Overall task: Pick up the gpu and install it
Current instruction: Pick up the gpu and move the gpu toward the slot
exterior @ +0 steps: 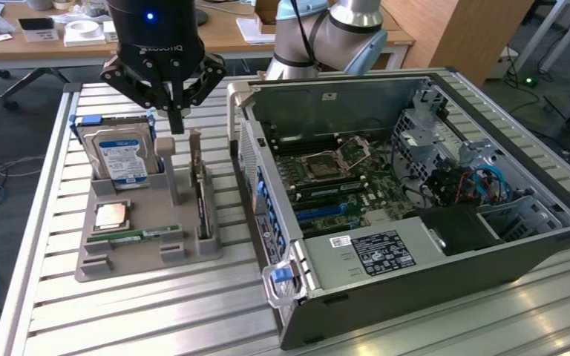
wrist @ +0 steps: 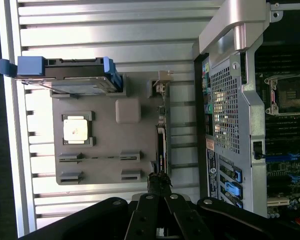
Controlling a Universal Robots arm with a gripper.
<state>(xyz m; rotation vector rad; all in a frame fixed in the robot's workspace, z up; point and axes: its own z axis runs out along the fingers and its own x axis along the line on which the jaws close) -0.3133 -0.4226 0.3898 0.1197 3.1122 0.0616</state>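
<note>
**Item: gpu** (exterior: 202,200). Thin card standing on its long edge in the slot of the tray (exterior: 151,261) nearest the case (exterior: 394,293). It is seated and not lifted. The wrist view shows it edge-on (wrist: 161,135) as a narrow dark strip.

**Gripper** (exterior: 176,113). Jaws together and holding nothing. It hangs above the tray between the gpu and the hard drive (exterior: 119,157), clear of both. In the wrist view the fingertips (wrist: 160,179) sit close to one end of the card's line.

**Tray, other contents.** Hard drive upright at the far end, CPU (exterior: 113,215) lying flat, RAM stick (exterior: 142,236) in a low slot.

**Case.** Lies open on its side just beside the tray, at the exterior view's right, with the motherboard (exterior: 335,178) exposed.

**Support.** Slatted metal table (exterior: 116,319).

**Step in hand (judged).** Approach to the pick. No grasp has been made and the install has not begun.

**Next move calls for (judged).** The jaws must part, line up to straddle the card's thin upper edge, and then come straight down. The card must also be drawn out true to its slot so it does not bind.
</note>
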